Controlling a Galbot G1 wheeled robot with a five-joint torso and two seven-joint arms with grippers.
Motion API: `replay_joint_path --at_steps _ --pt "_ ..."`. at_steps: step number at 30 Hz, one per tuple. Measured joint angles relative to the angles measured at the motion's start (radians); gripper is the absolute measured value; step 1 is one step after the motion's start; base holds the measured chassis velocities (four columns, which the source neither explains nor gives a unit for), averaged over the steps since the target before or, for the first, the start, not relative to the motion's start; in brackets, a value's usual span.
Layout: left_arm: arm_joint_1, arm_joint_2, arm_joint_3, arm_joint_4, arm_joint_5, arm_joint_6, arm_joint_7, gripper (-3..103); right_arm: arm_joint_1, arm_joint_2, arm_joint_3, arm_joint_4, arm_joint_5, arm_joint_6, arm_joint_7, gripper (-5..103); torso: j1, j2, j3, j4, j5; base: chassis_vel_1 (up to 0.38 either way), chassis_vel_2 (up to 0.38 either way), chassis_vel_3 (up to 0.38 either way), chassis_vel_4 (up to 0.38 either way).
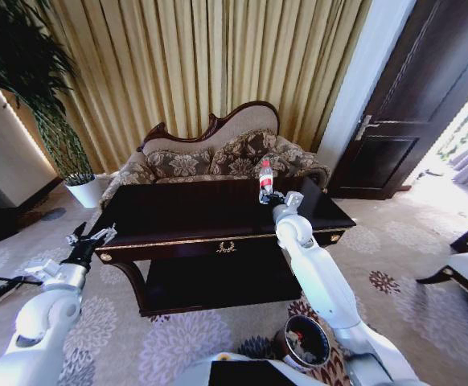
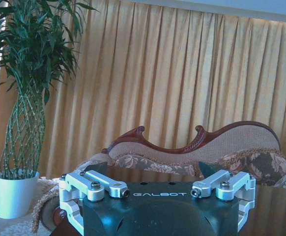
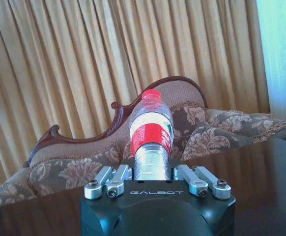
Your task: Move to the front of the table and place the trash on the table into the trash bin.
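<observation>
— Right gripper (image 1: 268, 195)?
— Presently jaws clamped on the bottle (image 3: 151, 135) (upright, red label), held over the table (image 1: 178, 213).
— Left gripper (image 1: 94, 237)?
— Jaws apart, beside the table's corner; trash bin (image 1: 304, 342) on the floor.

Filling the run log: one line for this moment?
right gripper: shut on clear red-labelled plastic bottle, upright | left gripper: open, beside dark glossy table | reddish-brown bin: floor

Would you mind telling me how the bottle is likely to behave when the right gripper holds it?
The bottle looks clear and possibly empty, so probably light. Its thin plastic may dent under the right gripper, whose fingers close on its lower body. It is tall and narrow, so once set down it could tip if nudged, and would likely roll.
</observation>
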Motion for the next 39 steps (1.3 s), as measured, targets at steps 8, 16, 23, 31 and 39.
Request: replay_joint_path --at_steps 8,16,23,31,39 --pt "0.000 0.013 -0.002 0.001 -0.004 -0.002 0.000 100 -0.021 -0.013 0.002 0.009 -0.018 0.002 0.000 32 0.000 0.000 0.000 -0.0001 0.0000 0.000 0.000 0.000 0.000" --pt "-0.006 0.016 0.007 0.003 -0.005 -0.002 0.000 100 -0.027 -0.019 0.003 0.013 -0.018 0.001 -0.004 32 0.000 0.000 0.000 -0.0001 -0.0001 0.000 0.000 0.000 0.000" --pt "-0.003 0.017 0.008 0.001 -0.005 -0.003 0.000 100 -0.027 -0.020 0.002 0.013 -0.019 0.000 -0.005 32 0.000 0.000 0.000 -0.0002 -0.0001 0.000 0.000 0.000 0.000" --pt "0.000 0.023 0.003 -0.007 -0.007 -0.002 0.000 100 -0.026 -0.020 0.001 0.013 -0.018 -0.001 -0.007 32 0.000 0.000 0.000 -0.0002 0.0000 0.000 0.000 0.000 0.000" --pt "-0.002 0.026 0.004 -0.009 -0.008 -0.002 0.000 100 -0.038 -0.025 -0.004 0.018 -0.029 0.012 -0.031 32 0.000 0.000 0.000 0.0001 -0.0003 0.000 0.000 0.000 0.000"
